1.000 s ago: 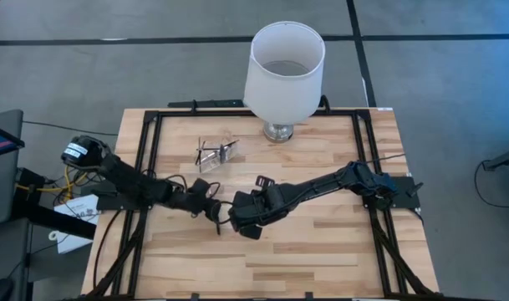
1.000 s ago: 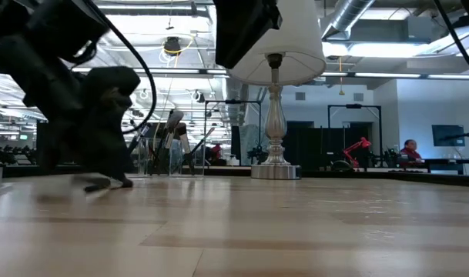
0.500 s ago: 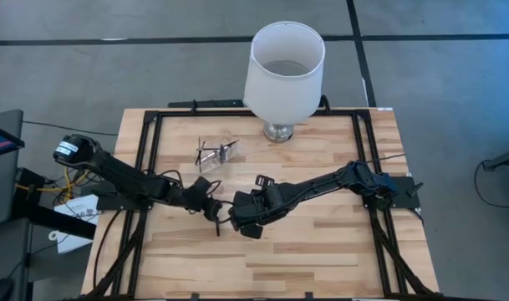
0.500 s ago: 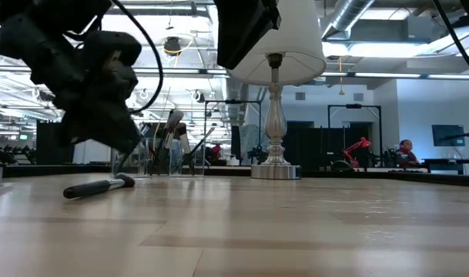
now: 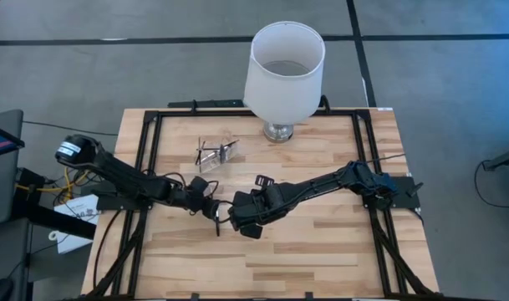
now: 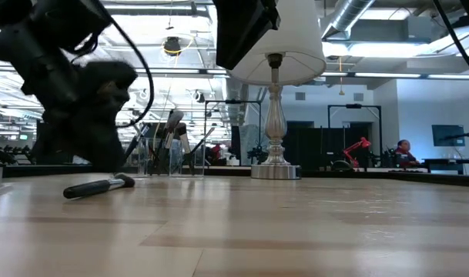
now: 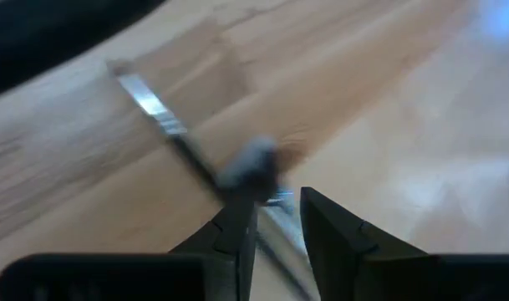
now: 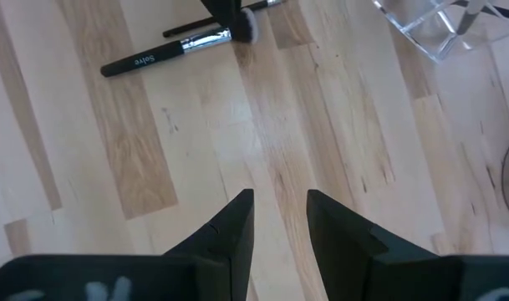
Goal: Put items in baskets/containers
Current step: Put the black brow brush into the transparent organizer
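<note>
Low view: brush point(image 6: 99, 185) lies on wooden table point(image 6: 296, 223).

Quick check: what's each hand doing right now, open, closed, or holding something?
Left hand: open, fingers straddling a makeup brush on the table, not yet gripped.
Right hand: open, empty.

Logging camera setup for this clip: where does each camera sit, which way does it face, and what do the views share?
High: overhead, straight down; both arms, left gripper, right gripper, clear case, lamp.
Low: table height, level toward the room; an arm, brush.
Left wrist: down past its open fingers at a brush.
Right wrist: down past its open fingers.
Shared: right wrist and low views show the same brush.
</note>
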